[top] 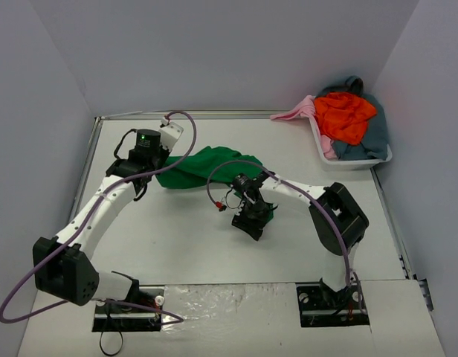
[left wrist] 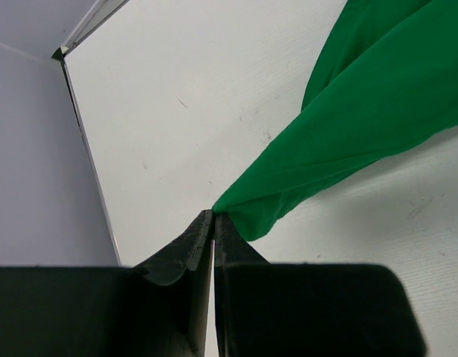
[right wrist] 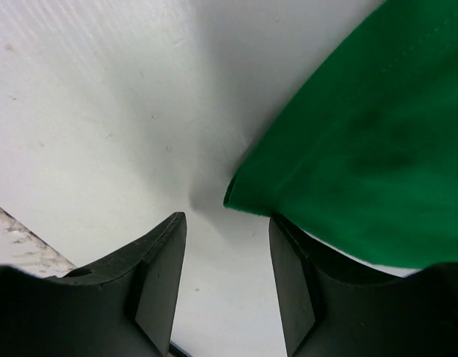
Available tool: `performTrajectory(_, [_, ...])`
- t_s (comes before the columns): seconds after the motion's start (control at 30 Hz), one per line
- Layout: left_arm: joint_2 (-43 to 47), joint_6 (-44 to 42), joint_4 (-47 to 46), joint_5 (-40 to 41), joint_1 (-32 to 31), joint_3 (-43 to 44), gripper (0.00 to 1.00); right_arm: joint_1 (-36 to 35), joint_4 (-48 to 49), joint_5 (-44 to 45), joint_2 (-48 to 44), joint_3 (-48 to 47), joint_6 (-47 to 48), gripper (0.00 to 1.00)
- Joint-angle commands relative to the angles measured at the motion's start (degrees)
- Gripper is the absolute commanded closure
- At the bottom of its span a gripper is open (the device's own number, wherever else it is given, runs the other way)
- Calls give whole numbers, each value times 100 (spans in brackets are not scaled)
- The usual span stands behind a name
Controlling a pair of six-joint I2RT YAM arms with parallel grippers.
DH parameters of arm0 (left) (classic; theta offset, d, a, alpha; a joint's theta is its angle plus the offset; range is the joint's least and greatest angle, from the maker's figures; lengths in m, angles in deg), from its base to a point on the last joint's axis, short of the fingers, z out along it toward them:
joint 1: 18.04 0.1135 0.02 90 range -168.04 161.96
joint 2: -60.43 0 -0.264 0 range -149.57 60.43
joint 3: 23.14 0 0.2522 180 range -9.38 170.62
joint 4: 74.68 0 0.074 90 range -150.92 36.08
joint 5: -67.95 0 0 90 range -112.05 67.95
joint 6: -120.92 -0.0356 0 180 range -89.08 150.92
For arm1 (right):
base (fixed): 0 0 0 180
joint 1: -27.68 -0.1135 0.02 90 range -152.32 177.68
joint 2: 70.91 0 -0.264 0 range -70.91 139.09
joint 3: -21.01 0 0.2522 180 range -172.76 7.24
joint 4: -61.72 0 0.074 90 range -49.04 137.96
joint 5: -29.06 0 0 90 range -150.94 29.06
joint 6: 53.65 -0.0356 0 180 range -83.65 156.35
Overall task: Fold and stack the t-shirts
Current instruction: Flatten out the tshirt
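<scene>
A bright green t-shirt (top: 207, 165) lies bunched across the middle of the table between the two arms. My left gripper (left wrist: 214, 216) is shut on one corner of the green shirt (left wrist: 348, 141), which stretches away to the right. My right gripper (right wrist: 227, 217) is open, its fingers apart over the bare table, and the green shirt's edge (right wrist: 348, 163) lies over the right finger without being pinched. In the top view the right gripper (top: 251, 221) sits at the shirt's near right end and the left gripper (top: 156, 169) at its left end.
A white tub (top: 355, 160) at the back right holds an orange-red shirt (top: 344, 115), a grey-blue one (top: 374, 134) and a pale pink one (top: 296, 111) hanging over its rim. Walls enclose the table on three sides.
</scene>
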Motion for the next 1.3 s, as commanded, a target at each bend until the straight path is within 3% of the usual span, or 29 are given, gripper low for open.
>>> performTrajectory(0.0, [81,109,-156,-35,70,-22,98,-65,-305,30,206,-195,53,56])
performTrajectory(0.57, [90,91,-226,-167,149,-145,98,-241,-498,232,21,-380,88,55])
performTrajectory(0.97, [63,82,-244,-185,149,-171,98,-329,-173,592,689,-661,35,56])
performTrajectory(1.17, [99,109,-305,-229,158,-303,98,-408,-41,873,891,-608,-35,64])
performTrajectory(1.27, [134,109,-341,-229,158,-382,98,-426,47,1032,900,-503,-88,77])
